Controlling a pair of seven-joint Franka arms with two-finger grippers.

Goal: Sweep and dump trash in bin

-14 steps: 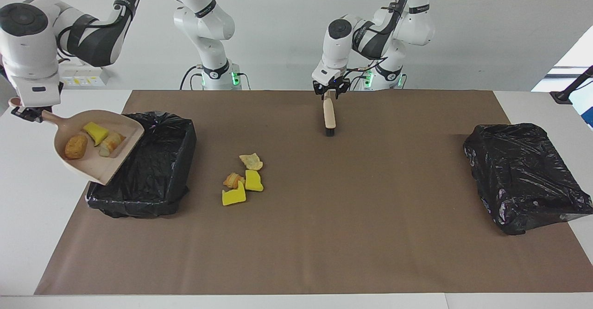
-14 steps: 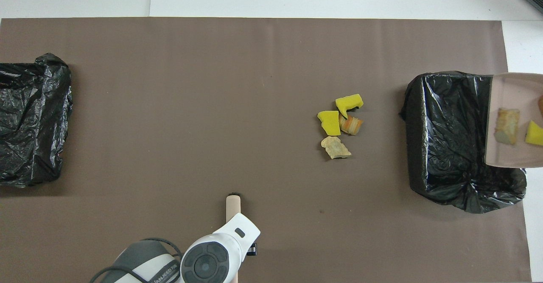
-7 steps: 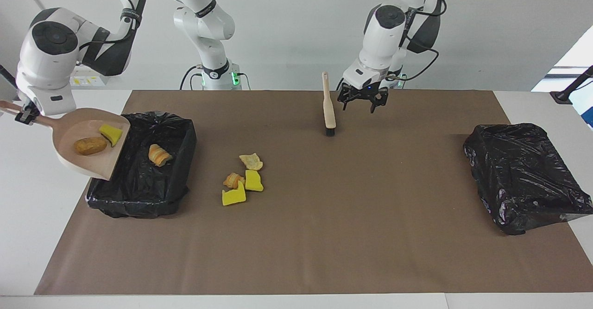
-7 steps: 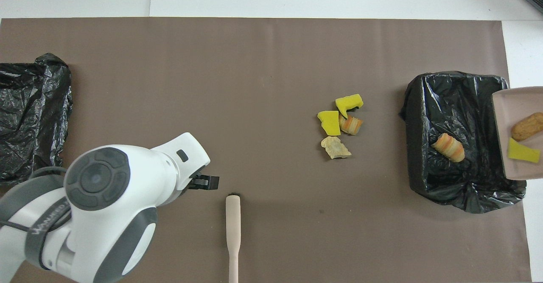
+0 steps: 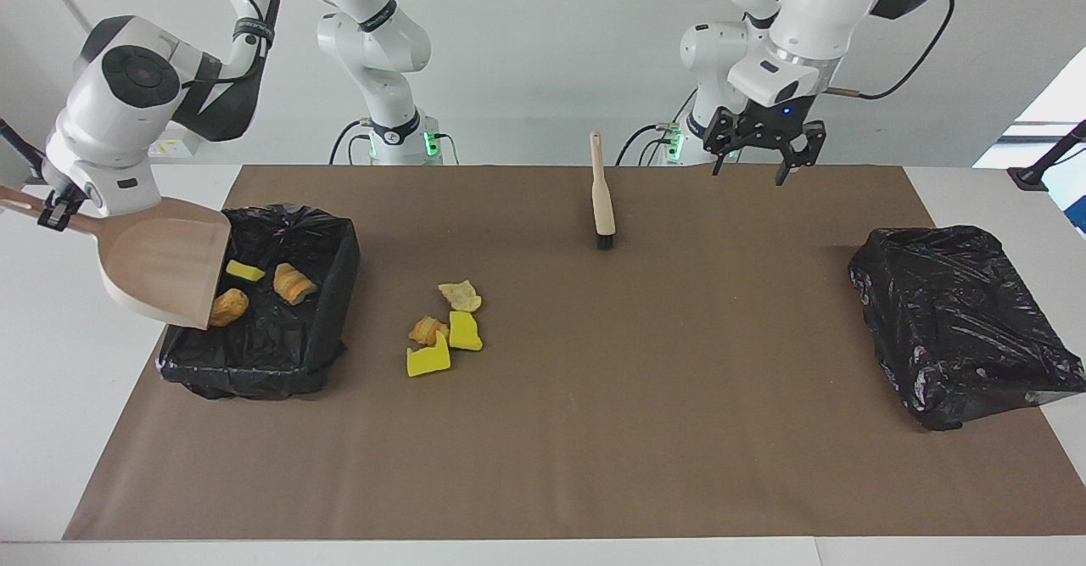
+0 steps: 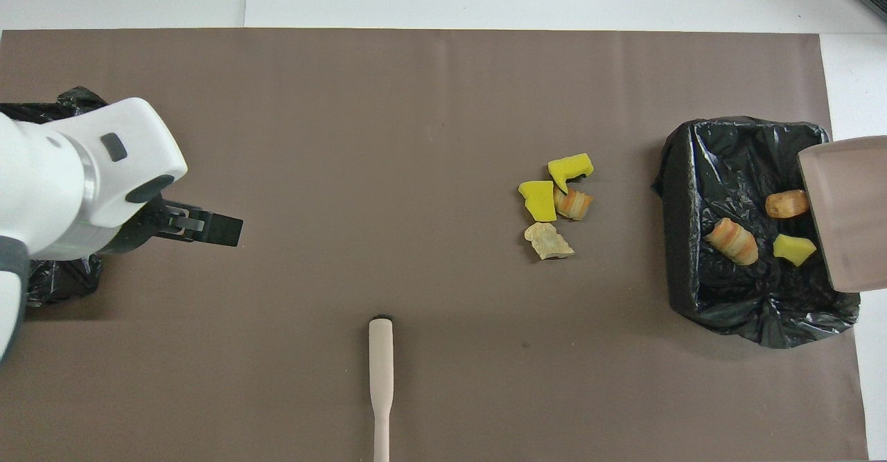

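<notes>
My right gripper (image 5: 53, 208) is shut on the handle of the pale pink dustpan (image 5: 170, 269), which tilts steeply, mouth down, over the black-lined bin (image 5: 341, 290). Three pieces of trash lie in the bin: a yellow chunk (image 5: 245, 271), a striped orange lump (image 5: 293, 283) and a brown lump (image 5: 227, 306). Several more scraps (image 5: 445, 333) sit clustered on the mat beside the bin. The beige-handled brush (image 5: 602, 201) lies alone on the mat near the robots. My left gripper (image 5: 758, 154) hangs open and empty, high over the mat toward the left arm's end.
A crumpled black bag (image 5: 959, 320) lies at the left arm's end of the brown mat (image 5: 594, 430). In the overhead view the left arm covers most of that bag (image 6: 76, 98), and the dustpan (image 6: 842, 212) overlaps the bin (image 6: 675, 240).
The left gripper let go of the brush, opened, rose and swung toward the left arm's end. The dustpan tipped further and its three scraps slid into the bin.
</notes>
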